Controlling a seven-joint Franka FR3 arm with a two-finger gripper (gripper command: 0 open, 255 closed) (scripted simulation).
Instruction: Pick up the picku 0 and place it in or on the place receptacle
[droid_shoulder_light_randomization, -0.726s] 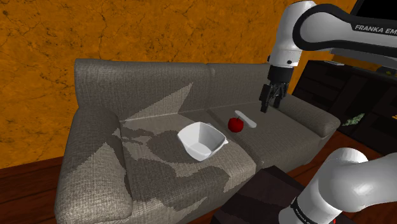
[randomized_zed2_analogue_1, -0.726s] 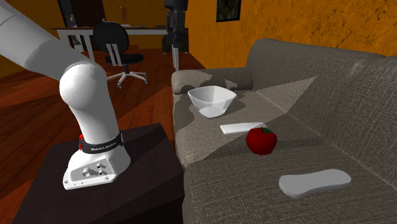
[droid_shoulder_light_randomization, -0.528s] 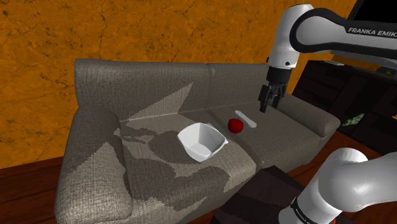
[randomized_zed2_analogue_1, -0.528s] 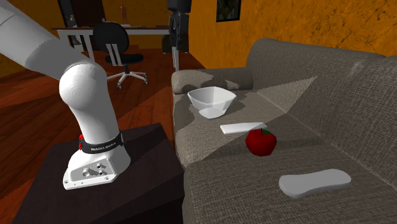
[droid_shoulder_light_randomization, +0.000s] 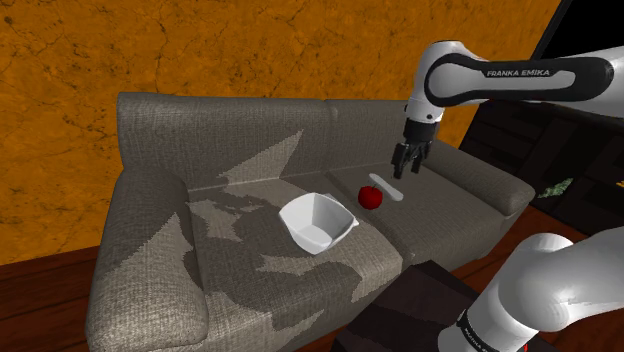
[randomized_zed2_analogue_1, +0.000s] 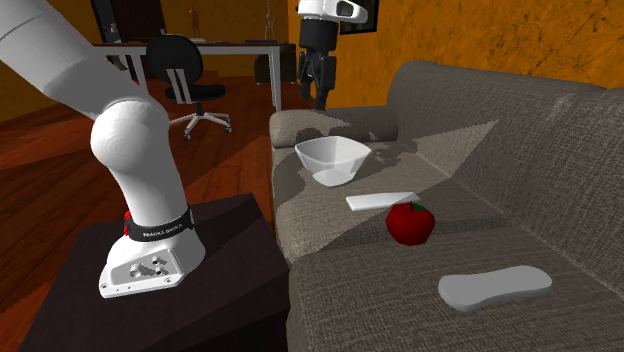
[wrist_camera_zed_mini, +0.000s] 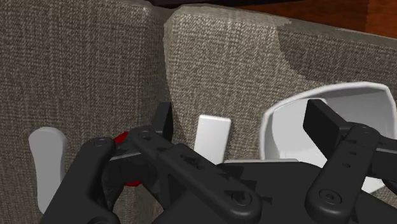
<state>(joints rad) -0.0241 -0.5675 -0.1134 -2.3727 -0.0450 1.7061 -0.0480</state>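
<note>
A red apple (droid_shoulder_light_randomization: 371, 196) lies on the grey sofa's seat (droid_shoulder_light_randomization: 440, 215), with a white bowl (droid_shoulder_light_randomization: 318, 221) beside it towards the shoulder view's left. In the second exterior view the apple (randomized_zed2_analogue_1: 411, 221) sits nearer than the bowl (randomized_zed2_analogue_1: 333, 158). My gripper (droid_shoulder_light_randomization: 408, 160) hangs open in the air above the seat, a little beyond the apple, with nothing between its fingers. It hovers high over the sofa's far arm in the second exterior view (randomized_zed2_analogue_1: 320, 85). Through the wrist camera the open gripper (wrist_camera_zed_mini: 242, 124) partly hides the apple (wrist_camera_zed_mini: 130, 181); the bowl (wrist_camera_zed_mini: 286, 127) lies under one finger.
A flat white rectangular piece (randomized_zed2_analogue_1: 380, 201) lies between bowl and apple. A long rounded white object (randomized_zed2_analogue_1: 495, 287) rests on the near cushion. The dark stand (randomized_zed2_analogue_1: 80, 300) sits against the sofa's front. A desk and office chair (randomized_zed2_analogue_1: 185, 60) stand behind on the wooden floor.
The arm has swung a little towards the shoulder view's left, carrying the gripper with it. Apple, bowl and white pieces have not moved.
</note>
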